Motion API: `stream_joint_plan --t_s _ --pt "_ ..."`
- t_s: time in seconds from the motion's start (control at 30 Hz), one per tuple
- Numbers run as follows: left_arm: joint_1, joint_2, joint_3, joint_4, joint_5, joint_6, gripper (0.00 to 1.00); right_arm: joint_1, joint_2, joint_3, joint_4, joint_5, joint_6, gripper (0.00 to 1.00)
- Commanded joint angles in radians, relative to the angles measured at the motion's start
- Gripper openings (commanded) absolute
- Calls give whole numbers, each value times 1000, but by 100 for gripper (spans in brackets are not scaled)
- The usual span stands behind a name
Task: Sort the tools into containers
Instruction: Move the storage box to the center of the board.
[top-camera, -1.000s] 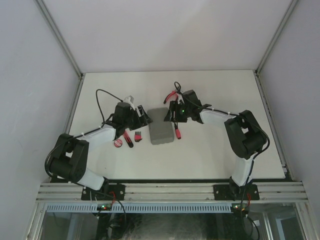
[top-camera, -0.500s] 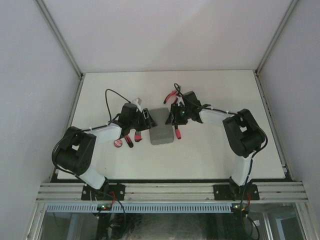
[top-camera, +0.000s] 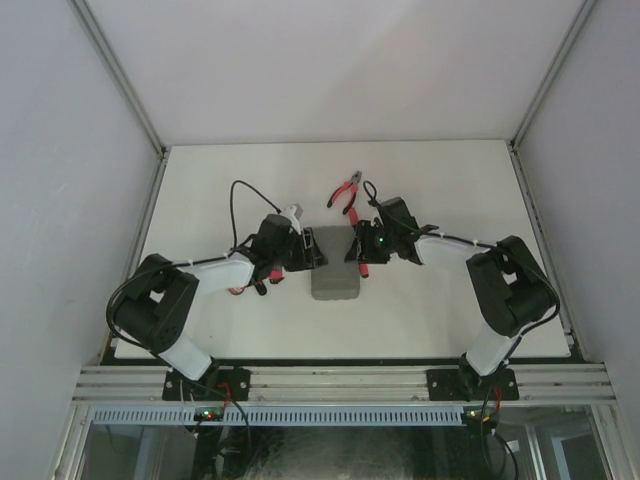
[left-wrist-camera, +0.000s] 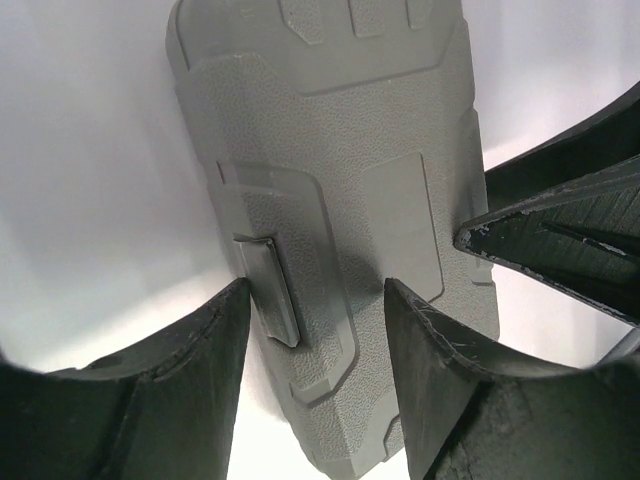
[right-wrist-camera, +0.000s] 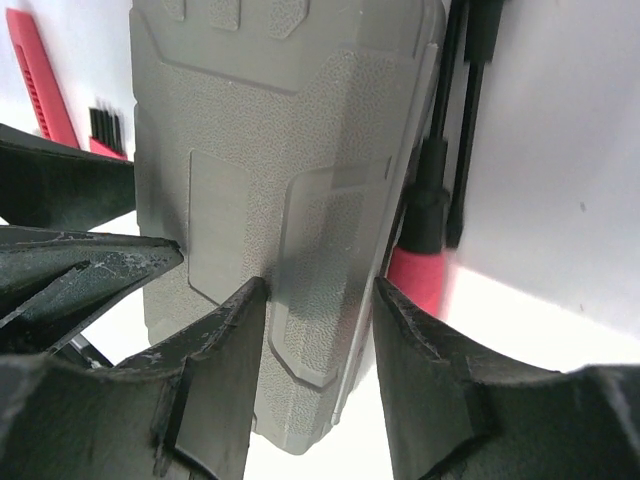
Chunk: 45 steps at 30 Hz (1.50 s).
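The grey tool case (top-camera: 335, 268) lies closed between my two arms. My left gripper (top-camera: 313, 250) is at its left side. In the left wrist view its jaws (left-wrist-camera: 318, 290) are closed in on the case (left-wrist-camera: 330, 150), one finger against the side latch (left-wrist-camera: 268, 290) and the other on the lid. My right gripper (top-camera: 355, 248) holds the right side, its jaws (right-wrist-camera: 320, 285) pinching a raised tab at the case's (right-wrist-camera: 280, 130) edge. Beside that edge lies a red-handled screwdriver (right-wrist-camera: 425, 265). Red pliers (top-camera: 347, 192) lie behind the case. A comb-like piece (right-wrist-camera: 105, 130) lies to the left of it.
More red-and-black tools (top-camera: 255, 285) lie half hidden under my left forearm. A red handle (right-wrist-camera: 40, 80) lies on the table by the comb-like piece. White walls enclose the table (top-camera: 450, 180) on three sides.
Both grippers have closed in on the case from either side. The case has slid to the right and nearer to the bases, and the pliers now show behind it.
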Motion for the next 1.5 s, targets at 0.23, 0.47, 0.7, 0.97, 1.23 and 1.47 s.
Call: stream_joint_plan --t_s 0.23,0.47,0.7,0.97,1.23,1.47 --pt "-187 -44 -41 48 12 -88 59 33 -188 -211 5 50 24 46" --pt "-260 -81 -62 50 -30 -131 59 45 -321 -299 -13 88 46 48" --pt "-286 -137 -75 27 -70 -153 65 60 -442 -347 -25 127 58 54" --pt "-285 -256 -73 -89 -172 -107 74 69 -566 -379 -24 193 76 64" --pt "-285 -414 -104 -179 -319 -62 80 72 -676 -408 -48 295 108 72" --pt "-285 -596 -68 -336 -571 -32 100 66 -846 -410 -126 438 55 100"
